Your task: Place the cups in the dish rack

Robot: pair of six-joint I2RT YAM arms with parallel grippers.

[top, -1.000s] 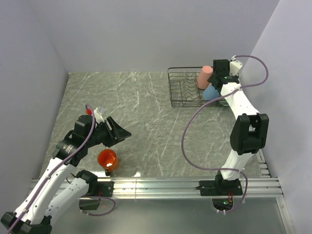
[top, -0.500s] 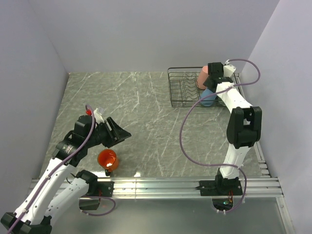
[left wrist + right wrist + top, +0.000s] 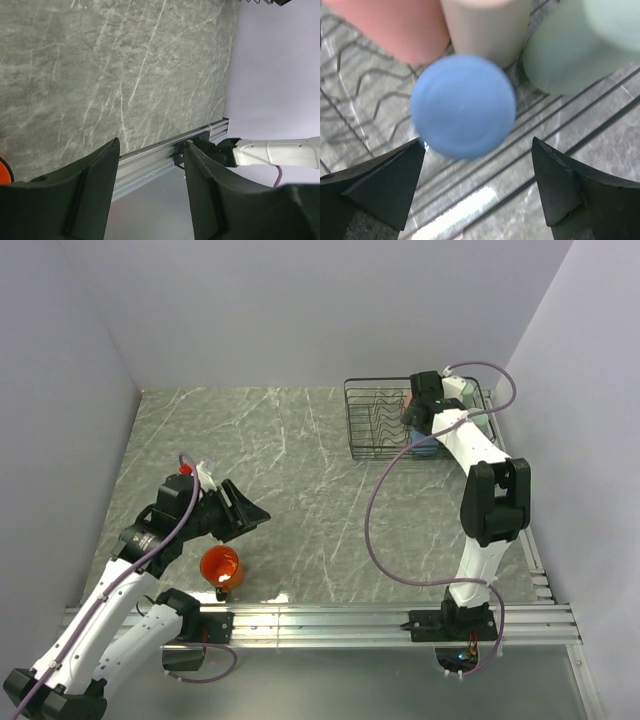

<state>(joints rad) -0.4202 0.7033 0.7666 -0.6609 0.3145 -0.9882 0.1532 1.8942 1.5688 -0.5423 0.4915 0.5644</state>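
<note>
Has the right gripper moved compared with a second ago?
Yes. In the top view the right gripper has shifted left, from near the dish rack's right end toward its middle.

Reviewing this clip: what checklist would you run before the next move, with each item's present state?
1. Right gripper open, not gripping the blue cup: ok.
2. Blue cup inside the dish rack: ok.
3. Pink cup, beige cup and a green cup in the rack: ok.
4. Second green cup in the rack: cannot tell.
5. Orange mug loaded: not ok, it stands on the table beside the left arm.
6. Left gripper open and empty: ok.
</note>
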